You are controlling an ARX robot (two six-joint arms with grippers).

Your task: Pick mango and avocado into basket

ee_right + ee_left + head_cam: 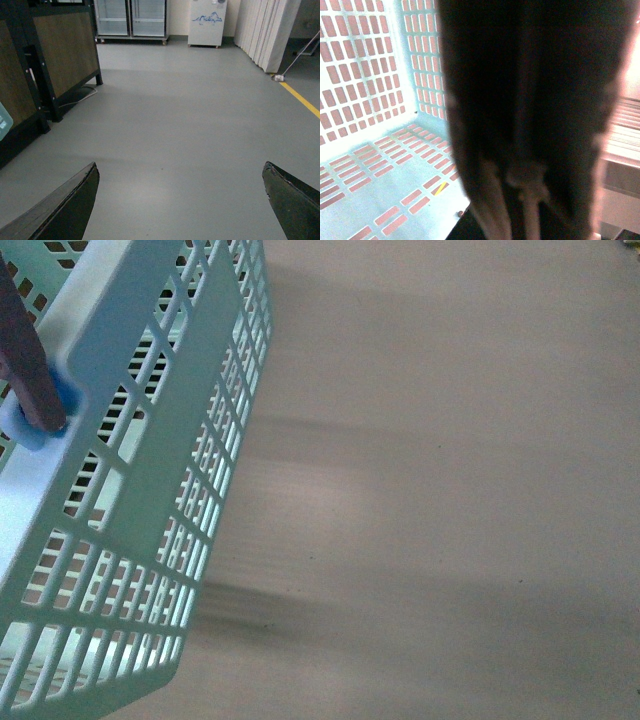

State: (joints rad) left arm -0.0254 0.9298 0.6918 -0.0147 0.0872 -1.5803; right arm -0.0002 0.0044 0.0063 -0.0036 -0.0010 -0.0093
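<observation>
One turquoise basket (115, 325) with a brown handle (30, 380) shows in front, bare floor (450, 490) to its right. Left wrist: the basket's slotted base (370, 185) beside a dark blur (535, 100); left tool's state cannot be told. Right wrist: right tool (180, 167) spread wide, empty, over grey floor.

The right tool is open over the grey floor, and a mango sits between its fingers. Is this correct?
Not quite. The right tool is open over the grey floor, but nothing sits between its fingers. The right wrist view shows only bare floor there.
</observation>
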